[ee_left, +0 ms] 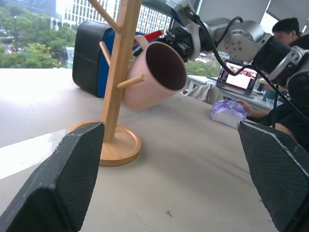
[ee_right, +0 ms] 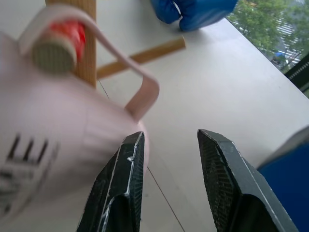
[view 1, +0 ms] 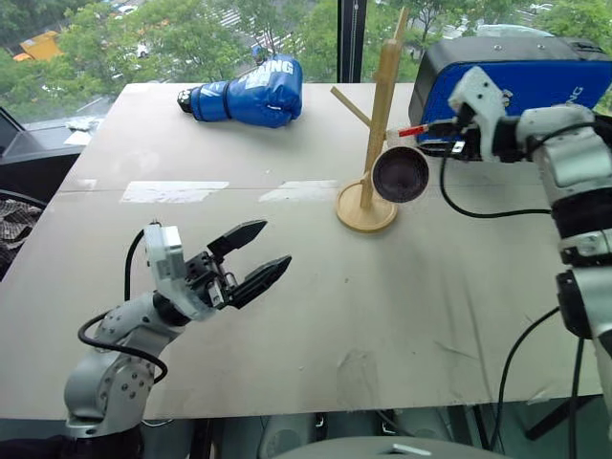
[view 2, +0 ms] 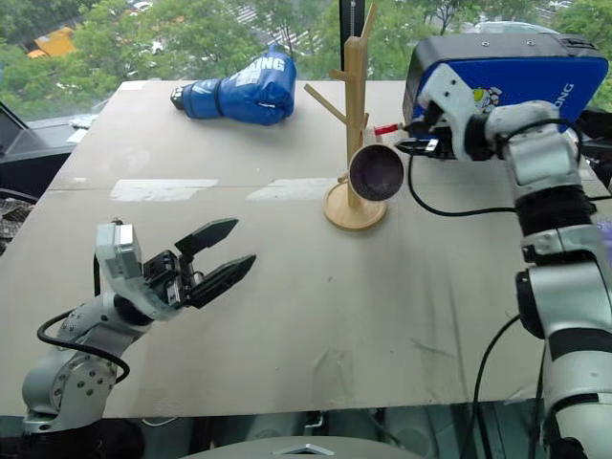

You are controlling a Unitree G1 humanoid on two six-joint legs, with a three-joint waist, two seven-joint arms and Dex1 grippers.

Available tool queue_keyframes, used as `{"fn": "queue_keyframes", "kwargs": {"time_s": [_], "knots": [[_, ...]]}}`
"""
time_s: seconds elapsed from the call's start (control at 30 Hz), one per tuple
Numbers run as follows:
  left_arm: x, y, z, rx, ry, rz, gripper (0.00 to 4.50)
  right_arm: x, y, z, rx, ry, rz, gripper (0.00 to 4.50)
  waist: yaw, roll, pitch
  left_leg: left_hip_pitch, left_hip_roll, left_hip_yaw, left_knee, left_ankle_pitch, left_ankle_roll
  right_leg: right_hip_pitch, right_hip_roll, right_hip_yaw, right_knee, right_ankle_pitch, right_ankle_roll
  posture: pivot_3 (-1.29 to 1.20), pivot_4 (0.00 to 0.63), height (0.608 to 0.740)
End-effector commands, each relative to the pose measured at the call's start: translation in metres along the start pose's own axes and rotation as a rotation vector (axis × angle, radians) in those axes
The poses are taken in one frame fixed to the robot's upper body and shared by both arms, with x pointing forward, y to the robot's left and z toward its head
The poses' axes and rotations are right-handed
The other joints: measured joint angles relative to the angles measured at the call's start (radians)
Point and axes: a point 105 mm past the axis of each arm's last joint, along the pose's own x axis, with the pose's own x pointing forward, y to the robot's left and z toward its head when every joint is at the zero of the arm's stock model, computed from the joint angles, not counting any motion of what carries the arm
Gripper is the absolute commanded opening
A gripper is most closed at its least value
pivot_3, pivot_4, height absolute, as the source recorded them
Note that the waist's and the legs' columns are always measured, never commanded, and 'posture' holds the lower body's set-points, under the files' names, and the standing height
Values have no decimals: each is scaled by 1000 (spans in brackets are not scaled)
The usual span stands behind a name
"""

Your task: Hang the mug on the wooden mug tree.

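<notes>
While I watch from the head camera, the table (view 1: pixel 287 316) spreads wide and pale ahead of me, running up to a window with trees beyond. At its far right edge sits a blue and black case (view 1: pixel 497 81), and on the far left side lies a blue boxing glove (view 1: pixel 251 93). Between them, toward the right, stands the wooden mug tree (view 1: pixel 378 134) on its round base, upright. The mug (ee_left: pixel 154 75) hangs on it: from my right wrist I see its handle looped around the red-tipped peg (ee_right: pixel 58 43), and from my left wrist I see the cup tilted, its dark mouth facing out, its side against a lower peg. My right gripper (ee_right: pixel 169 159) is just beside the mug with its fingers parted and nothing between them; one finger sits close by the mug's wall, and I cannot tell if it touches. My left gripper (view 1: pixel 256 256) hovers over the near left part of the table, well apart from the tree, fingers spread and empty.
</notes>
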Motion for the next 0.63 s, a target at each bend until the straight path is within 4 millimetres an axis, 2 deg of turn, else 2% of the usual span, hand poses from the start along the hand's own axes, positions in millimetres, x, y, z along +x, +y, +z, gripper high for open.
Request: {"fn": "queue_keyframes", "kwargs": {"time_s": [0.03, 0.13, 0.23, 0.33, 0.37, 0.5, 0.63], "knots": [[4, -1, 2, 40, 22, 12, 4500, -38, -2, 2, -36, -78, -71, 1781, -1, 0, 0, 0, 0, 0, 0, 0, 0, 0, 0, 0, 0, 0, 0, 0, 150, 731], [1, 2, -7, 35, 80, 31, 4500, -78, 13, -18, 34, -89, -109, 1781, 1, 1, 0, 1, 0, 0, 0, 0, 0, 0, 0, -1, 1, 0, 0, 0, 150, 731], [-2, 3, -14, 21, 124, 39, 4500, -110, 46, -39, 120, -73, -98, 2609, 8, 1, 0, 0, 1, -1, -1, 0, 0, 1, -1, -2, 0, 0, 0, 0, 150, 731], [-9, 8, -23, 20, 181, 64, 4500, -133, 75, -63, 135, -23, -204, 4097, 14, 0, 0, 2, 1, -1, -1, 0, 0, 1, 0, -1, 0, 0, 0, 0, 150, 731], [-12, 10, -25, 21, 198, 76, 4500, -139, 89, -69, 168, -6, -212, 4448, 12, 1, 0, 2, 2, 0, 0, 0, 0, 2, 0, 0, 1, 0, 0, 0, 150, 731], [-21, 16, -32, 19, 245, 94, 4500, -152, 129, -88, 248, 57, -258, 4448, 18, 2, 0, 3, 3, 0, 0, 0, 0, 1, 0, 1, 1, 0, 0, 0, 150, 731], [-20, 15, -40, -2, 281, 75, 4500, -147, 146, -98, 294, 69, -305, 4448, 17, 1, -1, 3, 3, 0, 0, -2, -2, 1, 0, 2, 1, -2, -3, 0, 150, 731]]}}
